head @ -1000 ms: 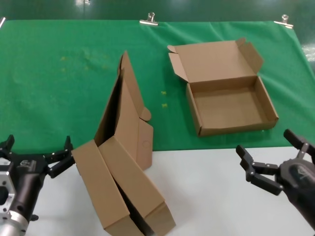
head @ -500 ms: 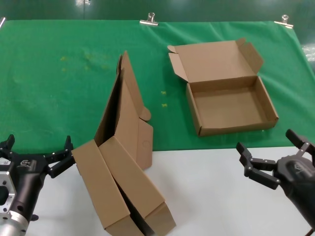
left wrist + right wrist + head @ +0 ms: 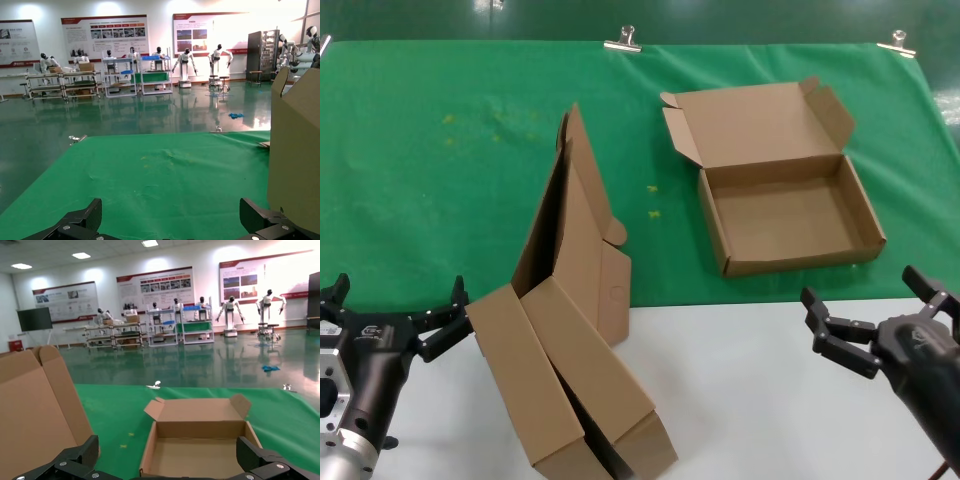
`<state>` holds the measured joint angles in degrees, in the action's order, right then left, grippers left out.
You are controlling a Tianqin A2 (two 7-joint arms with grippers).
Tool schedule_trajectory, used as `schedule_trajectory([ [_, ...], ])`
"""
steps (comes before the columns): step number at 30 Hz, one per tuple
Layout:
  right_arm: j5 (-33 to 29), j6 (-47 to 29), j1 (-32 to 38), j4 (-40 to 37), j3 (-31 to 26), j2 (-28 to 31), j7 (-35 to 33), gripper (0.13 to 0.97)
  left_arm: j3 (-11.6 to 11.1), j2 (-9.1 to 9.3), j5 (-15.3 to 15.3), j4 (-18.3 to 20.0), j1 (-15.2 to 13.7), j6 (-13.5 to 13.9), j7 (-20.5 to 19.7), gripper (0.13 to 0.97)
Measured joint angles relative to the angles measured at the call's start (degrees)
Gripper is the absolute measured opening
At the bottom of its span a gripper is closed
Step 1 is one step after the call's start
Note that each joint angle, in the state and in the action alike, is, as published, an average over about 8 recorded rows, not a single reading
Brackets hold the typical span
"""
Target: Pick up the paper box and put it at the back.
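An open paper box (image 3: 785, 190) lies flat on the green cloth, the back (image 3: 440, 150), with its lid folded away from me; the right wrist view shows the box (image 3: 200, 437) straight ahead of my right gripper (image 3: 167, 447). Other brown paper boxes (image 3: 570, 340) lean together at the front left, half on the white table and half on the cloth. My right gripper (image 3: 860, 290) hovers open over the white table just short of the open box. My left gripper (image 3: 398, 300) is open and empty beside the leaning boxes (image 3: 295, 150).
White tabletop (image 3: 740, 400) runs along the front between the arms. Metal binder clips (image 3: 623, 41) hold the cloth's far edge. Beyond the cloth (image 3: 150, 175) is a shiny hall floor with shelves far off.
My right gripper has sunk slightly and moved a little away from me. The boxes and the left arm have not moved.
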<state>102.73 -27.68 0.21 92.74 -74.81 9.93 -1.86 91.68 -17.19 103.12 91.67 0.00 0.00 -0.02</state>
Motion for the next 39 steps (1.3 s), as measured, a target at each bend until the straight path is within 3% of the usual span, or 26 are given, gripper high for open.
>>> schedule_trajectory([
  [39, 0.36, 25.17, -0.19, -0.97, -15.35, 6.61, 1.69, 0.966, 0.00, 0.00, 0.01, 0.00, 0.00, 0.00, 0.01, 0.966],
])
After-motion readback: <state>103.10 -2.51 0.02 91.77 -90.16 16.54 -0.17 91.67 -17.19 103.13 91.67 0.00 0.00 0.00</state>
